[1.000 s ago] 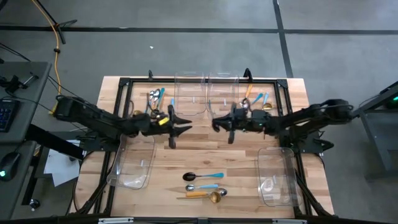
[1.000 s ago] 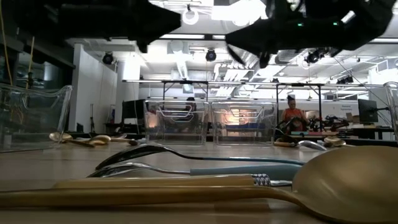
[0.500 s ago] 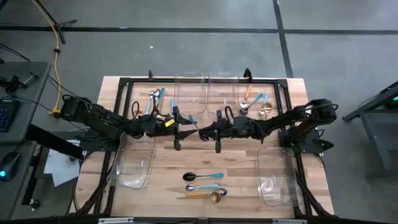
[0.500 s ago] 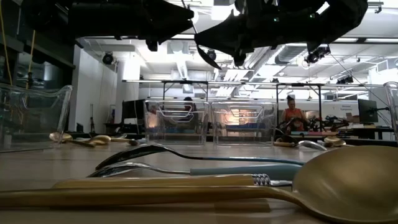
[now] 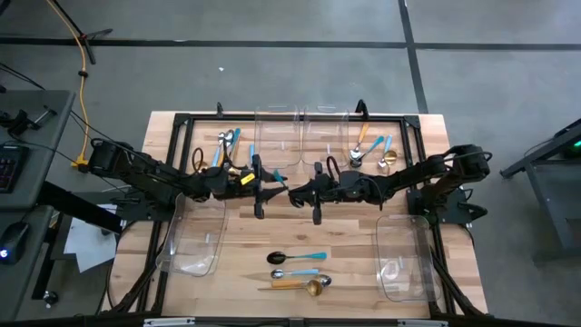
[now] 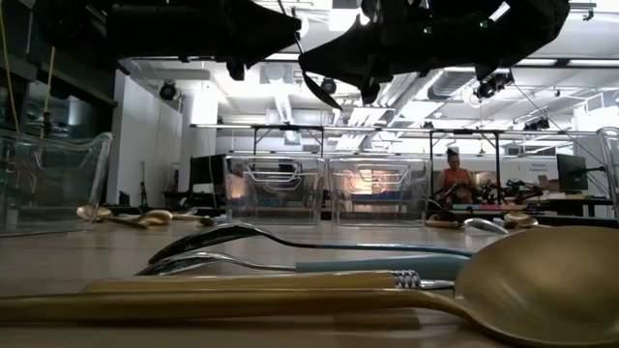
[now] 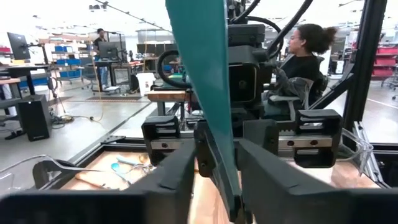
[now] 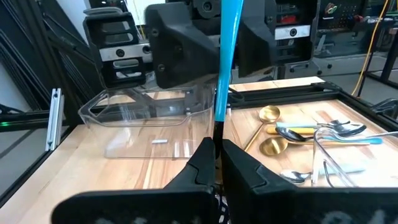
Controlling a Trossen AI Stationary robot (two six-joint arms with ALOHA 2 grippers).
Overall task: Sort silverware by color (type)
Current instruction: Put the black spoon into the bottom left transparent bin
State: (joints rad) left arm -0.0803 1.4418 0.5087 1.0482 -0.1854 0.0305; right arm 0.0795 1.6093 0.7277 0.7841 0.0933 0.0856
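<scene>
Mid-frame, my right gripper (image 5: 292,194) clenches the blue-handled utensil (image 8: 225,56); left gripper (image 5: 283,180) should clamp before I release, its grip unclear.

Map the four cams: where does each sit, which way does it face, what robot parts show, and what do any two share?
High: overhead, straight down on the table; both arms.
Low: table-top height, level across a gold spoon; arms overhead.
Left wrist: on left arm, faces the right gripper and a seated person; own fingers.
Right wrist: faces the left gripper; own fingers.
Shared: both wrist views show the blue-handled utensil.
</scene>
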